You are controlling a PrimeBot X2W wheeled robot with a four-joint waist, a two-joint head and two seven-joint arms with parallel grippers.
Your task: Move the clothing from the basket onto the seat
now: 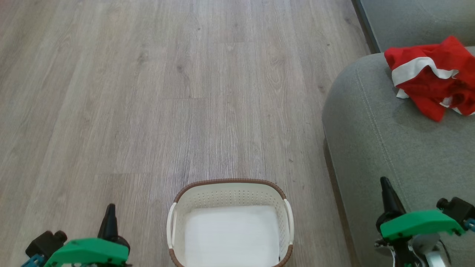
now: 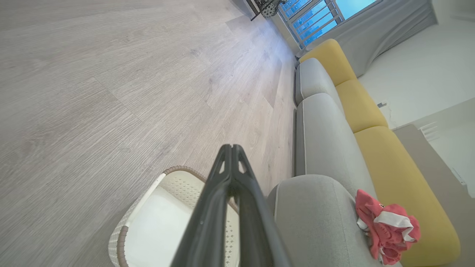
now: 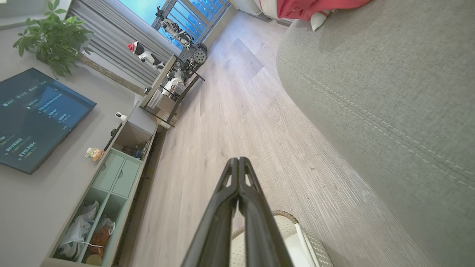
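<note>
The left claw (image 1: pixel 110 214) sits low on the left, over the pale wooden floor (image 1: pixel 148 92). Its two long dark fingers are pressed tight together, and there is nothing between them. Next to it, in the middle, stands the small oval cream plastic basket with holes in its walls and a brown rim (image 1: pixel 230 182). Inside I can see just a plain white bottom and no clothes. The near end of the basket is cut off by the edge of the picture, so I cannot check that bit. To the right is the big grey-green cloth seat with round corners and a stitched line (image 1: pixel 386 148). The shiny red sports clothing with white bands (image 1: pixel 432 83) lies on it in a crumpled heap, up near the far end. So I think the job is done, or very nearly done, because the clothes are on the seat and the basket looks empty. The right claw (image 1: pixel 386 187) is low on the right, over the near part of the seat. Its fingers are squeezed together too, and it holds nothing. The red clothing is well apart from both claws. It lies farther along the seat from the right claw, and far across from the left claw, past the basket.
</note>
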